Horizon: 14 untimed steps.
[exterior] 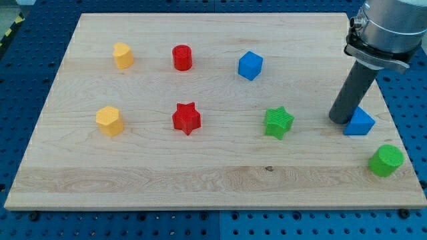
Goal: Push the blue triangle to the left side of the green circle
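Observation:
The blue triangle [360,123] lies near the board's right edge. My tip [340,120] stands just at its left side, touching or nearly touching it. The green circle [386,161] sits below and to the right of the triangle, near the bottom right corner of the wooden board [200,180]. The dark rod rises from the tip toward the view's top right.
A green star [278,123] lies left of my tip. A blue cube [250,65] is at upper middle. A red star [186,118], a red cylinder [182,57] and two yellow blocks [123,55] [109,121] lie to the left.

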Tool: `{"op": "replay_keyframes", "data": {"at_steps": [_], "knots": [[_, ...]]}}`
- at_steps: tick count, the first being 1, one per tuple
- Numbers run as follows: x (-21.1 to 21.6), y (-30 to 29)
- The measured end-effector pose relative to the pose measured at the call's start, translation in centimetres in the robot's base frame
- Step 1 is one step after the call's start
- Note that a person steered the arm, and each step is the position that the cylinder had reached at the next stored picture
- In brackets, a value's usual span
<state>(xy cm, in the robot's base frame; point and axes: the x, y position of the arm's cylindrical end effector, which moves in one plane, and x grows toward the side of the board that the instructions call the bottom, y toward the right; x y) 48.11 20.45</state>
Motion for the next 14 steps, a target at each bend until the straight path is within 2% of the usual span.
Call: {"op": "replay_keyframes", "data": {"at_steps": [1,2,3,4,5,6,7,8,10,12,13,14], "knots": [[2.3,0.0],[2.8,0.0],[0.9,0.0],[-3.2,0.0],[-4.6,1.0],[-4.0,3.4],[-3.5,3.4],[-0.1,3.4],[0.3,3.4],[4.8,3.6],[3.8,3.6],[-1.3,2.1]]}}
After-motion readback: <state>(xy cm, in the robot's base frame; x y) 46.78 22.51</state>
